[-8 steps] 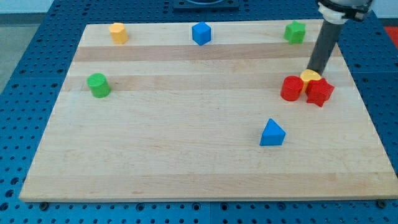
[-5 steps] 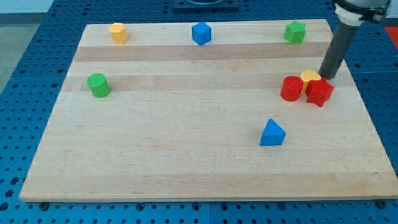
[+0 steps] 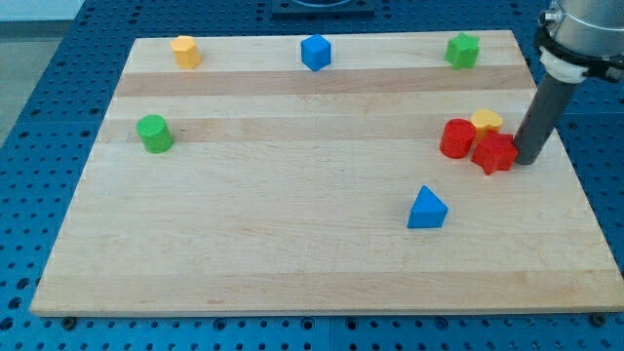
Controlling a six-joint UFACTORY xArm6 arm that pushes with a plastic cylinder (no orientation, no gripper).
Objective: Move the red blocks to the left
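Nearest the view's bottom, a blue triangle (image 3: 427, 209) lies alone on the counter (image 3: 292, 244), right of centre. Further up on the view's right sits a tight cluster: a red star-like block (image 3: 494, 153), a red cylinder (image 3: 456, 138) touching it on the view's left, and a small yellow block (image 3: 487, 122) just behind the two, against both. My tip (image 3: 527, 161) stands at the right side of the red star-like block, touching it or just beside it, near the counter's right edge. There is no claw on this arm, only the rod. At the same depth, far to the view's left, stands a green cylinder (image 3: 154, 133). Along the top edge lie a yellow hexagonal block, a blue cube (image 3: 315, 52) and a green block (image 3: 462, 50).
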